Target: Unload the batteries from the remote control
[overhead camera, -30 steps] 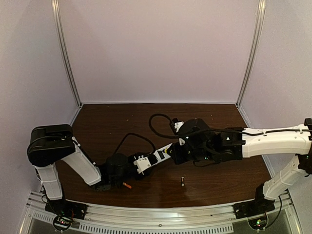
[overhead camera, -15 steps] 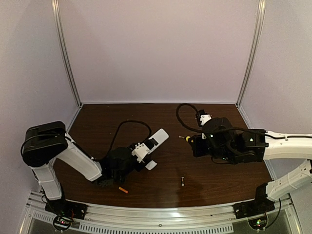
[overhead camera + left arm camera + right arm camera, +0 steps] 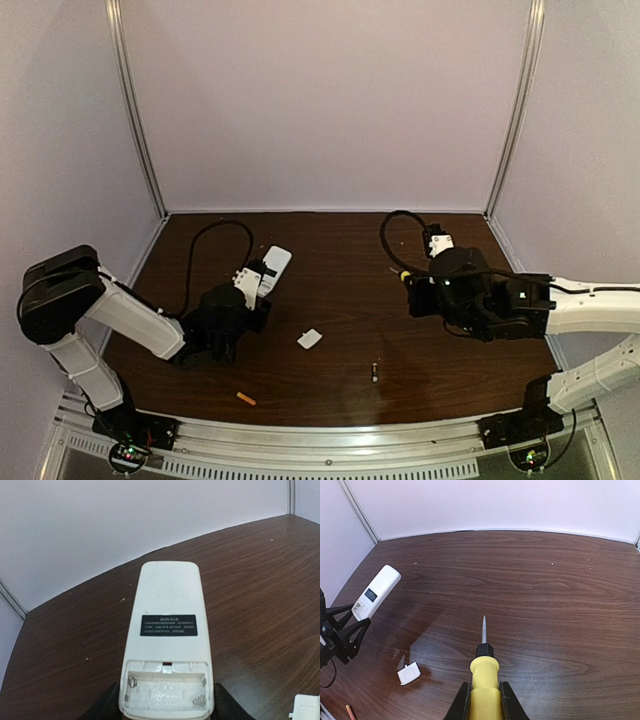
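My left gripper (image 3: 247, 291) is shut on the near end of the white remote control (image 3: 273, 266), holding it above the table at the left. In the left wrist view the remote control (image 3: 167, 630) shows its back, with the battery bay open and empty between my gripper's (image 3: 167, 711) dark fingers. An orange-red battery (image 3: 246, 399) lies near the front edge. A dark battery (image 3: 374, 372) lies at mid-table. My right gripper (image 3: 484, 700) is shut on a yellow-handled screwdriver (image 3: 484, 672), tip pointing away, above the table's right half.
A small white cover piece (image 3: 310, 339) lies on the wood between the two arms, also in the right wrist view as the cover piece (image 3: 409, 674). Black cables loop behind both wrists. Pale walls enclose the table on three sides.
The arms have drawn apart: the left carried the remote back and to the left, the right pulled away right with the screwdriver. The cover piece now lies exposed and the orange-red battery has shifted nearer.
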Available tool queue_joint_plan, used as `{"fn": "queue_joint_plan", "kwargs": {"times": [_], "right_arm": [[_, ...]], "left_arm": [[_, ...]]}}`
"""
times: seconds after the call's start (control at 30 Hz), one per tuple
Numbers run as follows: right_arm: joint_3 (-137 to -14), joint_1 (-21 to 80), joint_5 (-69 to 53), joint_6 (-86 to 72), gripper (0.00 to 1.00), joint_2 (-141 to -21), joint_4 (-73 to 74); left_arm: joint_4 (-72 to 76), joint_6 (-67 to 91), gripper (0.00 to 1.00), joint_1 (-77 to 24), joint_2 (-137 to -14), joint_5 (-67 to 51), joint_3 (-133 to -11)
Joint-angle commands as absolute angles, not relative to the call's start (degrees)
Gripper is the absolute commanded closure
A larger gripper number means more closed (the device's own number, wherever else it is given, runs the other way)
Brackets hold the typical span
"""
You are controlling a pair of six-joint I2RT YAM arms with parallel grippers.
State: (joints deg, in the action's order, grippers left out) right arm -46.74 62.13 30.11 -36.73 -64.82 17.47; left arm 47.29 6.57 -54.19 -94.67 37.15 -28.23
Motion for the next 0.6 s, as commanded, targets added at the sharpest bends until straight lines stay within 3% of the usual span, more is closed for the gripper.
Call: {"fn": "queue_joint_plan", "kwargs": {"times": [0.0, 0.57], "right_arm": [[-45.39, 61.53, 32.17, -35.26, 1.00, -66.34, 12.63], [-47.78, 60.84, 30.41, -31.78, 1.00, -79.01, 1.34]], "left_arm": [[45.57, 12.39, 1.00, -52.76, -91.70, 40.49, -25.40], [41.43, 21.61, 1.00, -39.82, -89.54, 28.83, -17.89]]}}
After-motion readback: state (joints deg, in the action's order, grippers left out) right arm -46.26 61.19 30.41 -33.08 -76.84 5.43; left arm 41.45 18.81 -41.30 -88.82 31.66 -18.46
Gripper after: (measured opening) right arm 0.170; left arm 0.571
